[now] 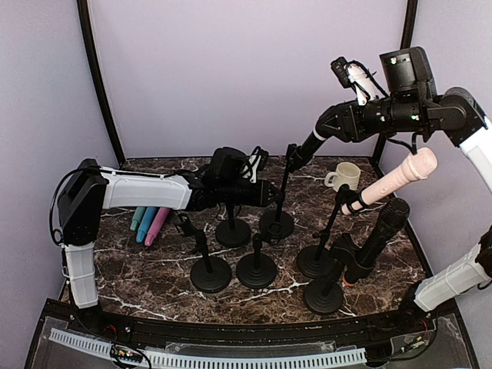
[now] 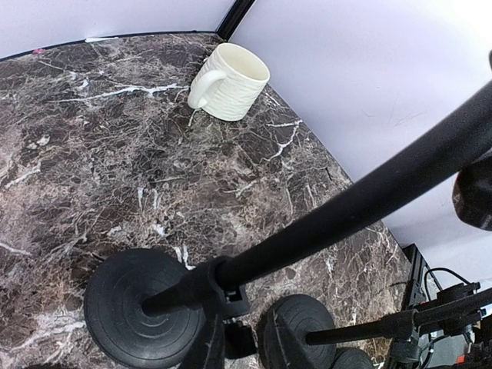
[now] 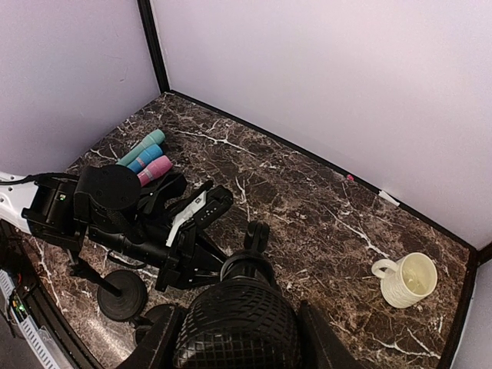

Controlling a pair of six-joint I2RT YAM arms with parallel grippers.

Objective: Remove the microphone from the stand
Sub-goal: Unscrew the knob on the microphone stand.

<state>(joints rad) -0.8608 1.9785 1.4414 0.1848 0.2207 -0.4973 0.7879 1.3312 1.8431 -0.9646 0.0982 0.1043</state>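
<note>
The microphone (image 3: 234, 327) (image 1: 305, 147) is clamped in my right gripper, high over the table (image 1: 154, 269) near its back edge. Its long axis points down toward the stand (image 1: 277, 223). My left gripper (image 1: 267, 194) is beside that pole, and I cannot tell its grip.

Lab robot cell: plain lilac walls (image 1: 246, 69) and black posts (image 1: 98, 84) enclose a marble-patterned table (image 1: 154, 265); a slotted cable duct (image 1: 231, 359) lines its near edge.
</note>
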